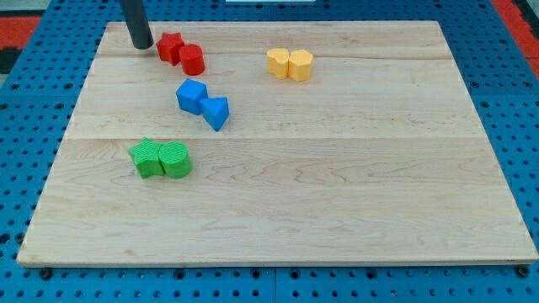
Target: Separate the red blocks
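Observation:
Two red blocks touch each other near the view's top left: a star-like red block (171, 47) and a red cylinder (193, 60) to its lower right. My tip (141, 45) rests on the board just left of the star-like red block, a small gap apart from it. The dark rod rises out of the view's top.
A blue cube-like block (191, 96) and a blue triangle (216, 113) touch below the red pair. A green star (148, 157) and green cylinder (176, 159) sit together at the left. Two yellow blocks (290, 64) sit at top centre. The wooden board (337, 194) lies on a blue pegboard.

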